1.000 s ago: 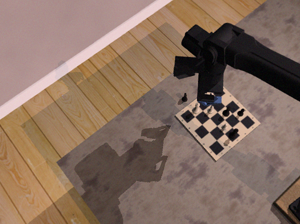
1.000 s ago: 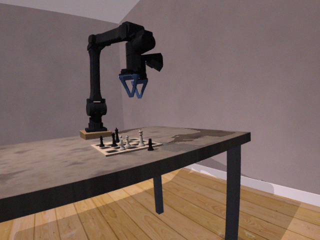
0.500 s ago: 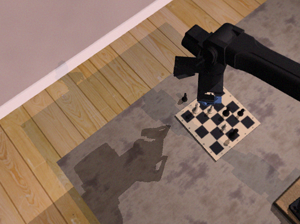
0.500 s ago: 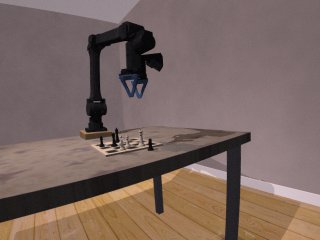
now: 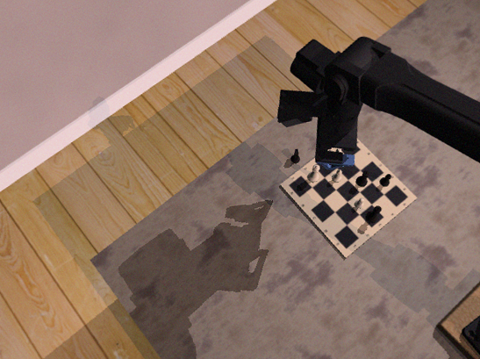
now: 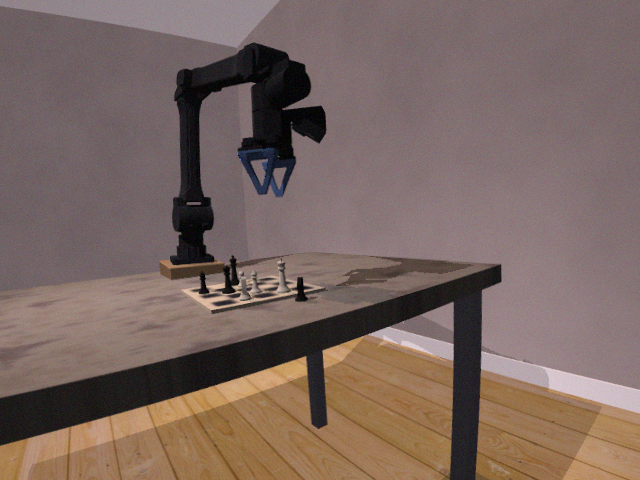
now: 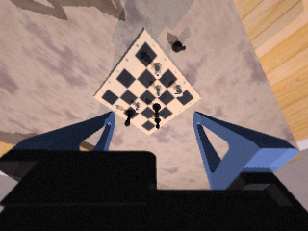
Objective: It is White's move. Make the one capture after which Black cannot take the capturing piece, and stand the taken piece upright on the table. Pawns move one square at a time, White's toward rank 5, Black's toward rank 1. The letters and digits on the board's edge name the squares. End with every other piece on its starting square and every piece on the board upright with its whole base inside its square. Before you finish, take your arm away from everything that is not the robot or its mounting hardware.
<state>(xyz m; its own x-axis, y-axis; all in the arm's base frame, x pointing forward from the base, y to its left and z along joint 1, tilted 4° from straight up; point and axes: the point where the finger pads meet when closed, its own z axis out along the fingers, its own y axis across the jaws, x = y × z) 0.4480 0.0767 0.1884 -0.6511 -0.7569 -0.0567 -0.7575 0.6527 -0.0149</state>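
The chessboard [image 5: 344, 252] [image 6: 196, 296] [image 7: 196, 97] bears a tall white king [image 5: 314, 172] [image 6: 281, 276] [image 7: 158, 68], a white pawn [image 5: 337, 175] [image 6: 254, 282] [image 7: 158, 89], another small white piece [image 5: 357, 203] [image 7: 137, 105] and a white rook-like piece [image 6: 244, 290] [image 7: 178, 89], hidden in the top view. A tall black piece [image 5: 374, 212] [image 6: 233, 271] [image 7: 128, 116], a middle-height black piece [image 5: 361, 179] [image 6: 227, 282] and a black pawn [image 5: 385, 180] [image 6: 203, 284] also stand there. A flat-topped black piece [image 5: 295, 157] [image 6: 300, 290] [image 7: 178, 46] stands upright off the board. My gripper [image 6: 271, 194] [image 7: 154, 115] is open and empty, high above the board.
The arm's wooden base block [image 5: 468, 300] [image 6: 180, 271] stands on the table beyond one side of the board. The table's edge [image 6: 361, 333] runs past the off-board piece's side. The arm hides one board corner in the top view.
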